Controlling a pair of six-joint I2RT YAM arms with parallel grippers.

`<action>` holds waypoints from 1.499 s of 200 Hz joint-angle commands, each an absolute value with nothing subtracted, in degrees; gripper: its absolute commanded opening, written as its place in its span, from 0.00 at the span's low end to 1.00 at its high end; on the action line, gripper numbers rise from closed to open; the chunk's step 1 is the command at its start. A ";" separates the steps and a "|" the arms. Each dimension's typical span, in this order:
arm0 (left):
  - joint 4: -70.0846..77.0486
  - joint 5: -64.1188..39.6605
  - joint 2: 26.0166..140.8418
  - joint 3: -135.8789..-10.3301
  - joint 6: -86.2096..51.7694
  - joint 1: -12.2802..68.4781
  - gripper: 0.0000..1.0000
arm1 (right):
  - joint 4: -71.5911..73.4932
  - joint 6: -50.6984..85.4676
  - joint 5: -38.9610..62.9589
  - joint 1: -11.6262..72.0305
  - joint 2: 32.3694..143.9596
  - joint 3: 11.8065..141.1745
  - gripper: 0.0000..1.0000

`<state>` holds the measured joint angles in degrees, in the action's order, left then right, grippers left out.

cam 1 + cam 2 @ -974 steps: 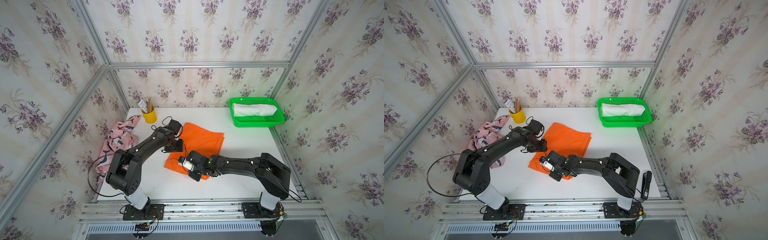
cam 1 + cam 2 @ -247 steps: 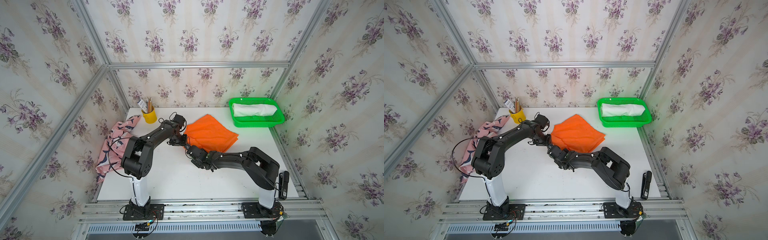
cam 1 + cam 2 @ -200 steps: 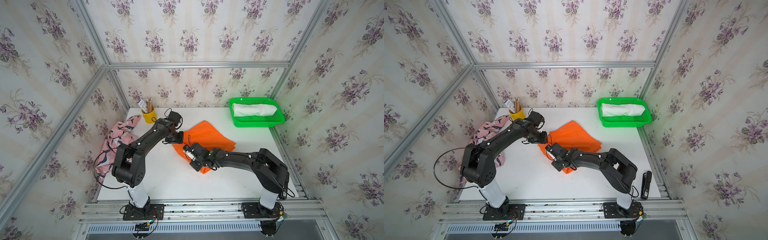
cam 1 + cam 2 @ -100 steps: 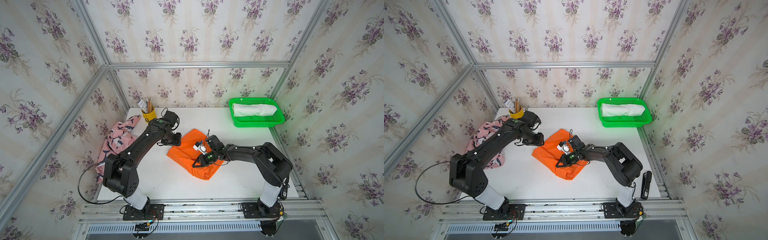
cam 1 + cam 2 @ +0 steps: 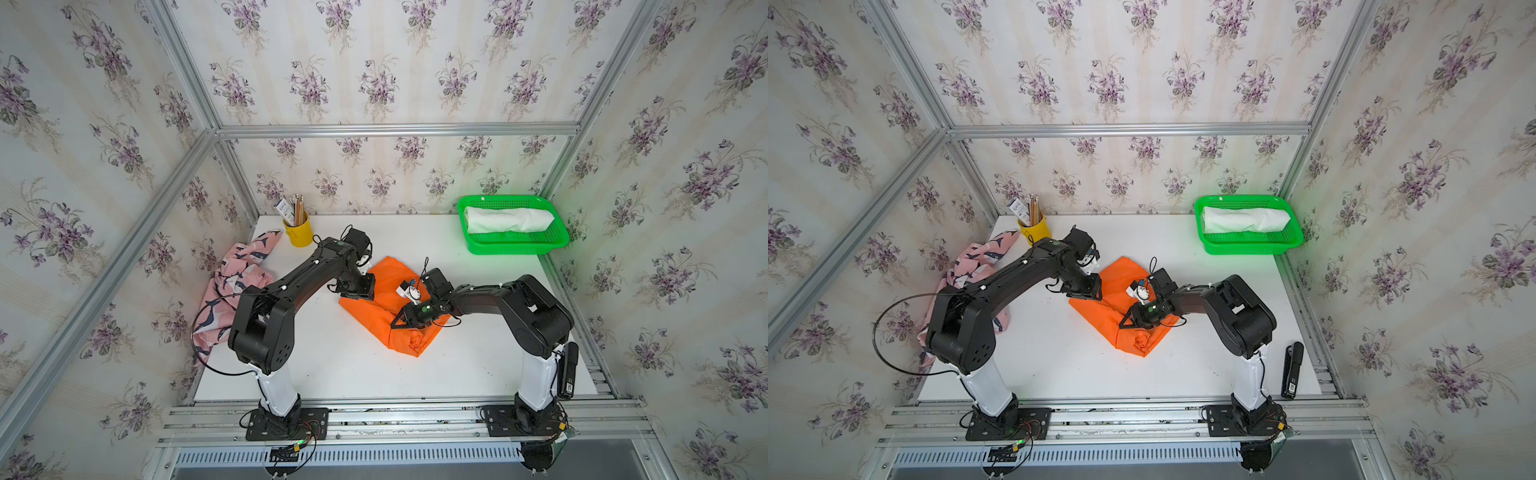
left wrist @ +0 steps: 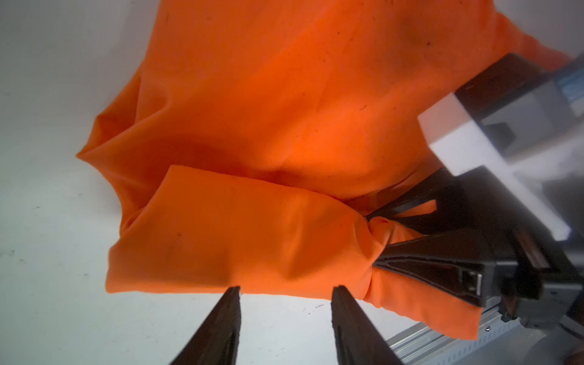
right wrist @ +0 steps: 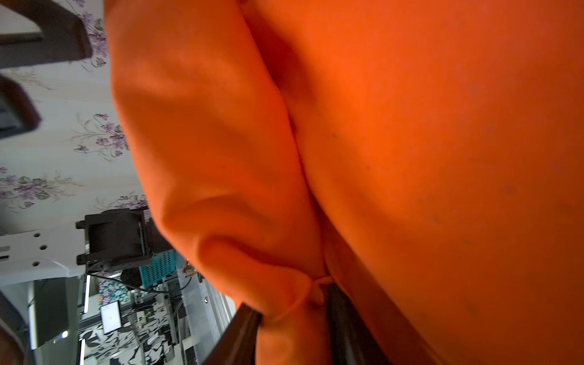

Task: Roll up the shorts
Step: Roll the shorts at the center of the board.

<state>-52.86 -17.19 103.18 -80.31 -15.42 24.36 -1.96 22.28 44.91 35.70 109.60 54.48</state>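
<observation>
Left wrist view: orange shorts (image 6: 284,132) fill the frame's middle, partly folded.
Soft, light, slippery cloth; grip bunched edges. Right gripper (image 6: 395,234) pinches a fold; left gripper (image 6: 286,292) is parted, empty.

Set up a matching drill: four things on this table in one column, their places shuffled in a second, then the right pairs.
1. white shorts
2. orange shorts
3. pink whale-print shorts
4. pencils

A. in the yellow cup
B. table's middle, between the arms
C. in the green basket
D. draped over the table's left edge

Pairs: 1-C, 2-B, 3-D, 4-A
</observation>
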 commanded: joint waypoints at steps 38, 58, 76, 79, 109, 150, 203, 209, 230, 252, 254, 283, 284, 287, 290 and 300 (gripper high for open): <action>-45.60 -12.05 113.38 -78.42 -15.33 23.56 0.38 | -18.24 18.95 28.20 35.56 99.93 54.56 0.49; -43.39 -12.92 115.32 -77.96 -16.22 22.99 0.38 | -21.06 18.31 27.93 35.60 96.65 54.06 0.53; -43.15 -13.40 116.29 -78.36 -16.35 22.91 0.38 | -22.18 18.11 25.69 35.64 93.64 52.16 0.51; -43.12 -13.44 116.41 -78.44 -16.30 22.89 0.38 | -22.05 18.08 25.28 35.61 93.27 51.73 0.50; -43.38 -13.45 116.12 -78.02 -15.96 22.99 0.39 | -20.00 18.01 21.28 35.60 95.25 47.67 0.20; -43.55 -13.18 114.09 -77.06 -15.92 22.94 0.40 | -20.98 18.54 15.06 36.80 96.39 47.65 0.19; -43.48 -14.22 113.66 -77.40 -15.64 22.94 0.40 | -28.29 10.64 -8.21 50.11 88.60 59.54 0.64; -43.57 -14.30 113.75 -77.51 -15.60 22.95 0.41 | -28.22 8.62 -10.00 52.64 88.76 60.51 0.69; -43.63 -14.33 114.00 -77.85 -15.40 22.93 0.41 | -27.52 2.40 -16.28 61.26 91.35 63.06 0.77; -44.07 -14.50 114.13 -78.26 -15.37 22.94 0.42 | -27.77 0.01 -19.58 64.74 96.81 65.33 0.81; -44.09 -14.54 114.14 -78.23 -15.38 22.94 0.42 | -27.73 -0.13 -19.95 64.88 97.35 65.44 0.82; -43.72 -14.57 113.49 -77.75 -15.40 22.94 0.43 | -24.81 -2.23 -24.50 65.55 103.80 64.96 0.85; -43.75 -14.53 113.52 -77.72 -15.39 22.94 0.43 | -24.71 -2.30 -24.60 65.56 103.98 64.96 0.85; -43.72 -14.51 113.56 -77.65 -15.46 22.90 0.43 | -24.39 -2.36 -24.85 65.57 104.51 64.83 0.85; -43.76 -14.55 113.56 -77.69 -15.43 22.96 0.43 | -24.10 -2.49 -25.12 65.52 105.10 64.72 0.84; -43.76 -14.54 113.45 -77.69 -15.36 22.94 0.43 | -22.91 -2.81 -25.58 65.54 106.56 64.33 0.80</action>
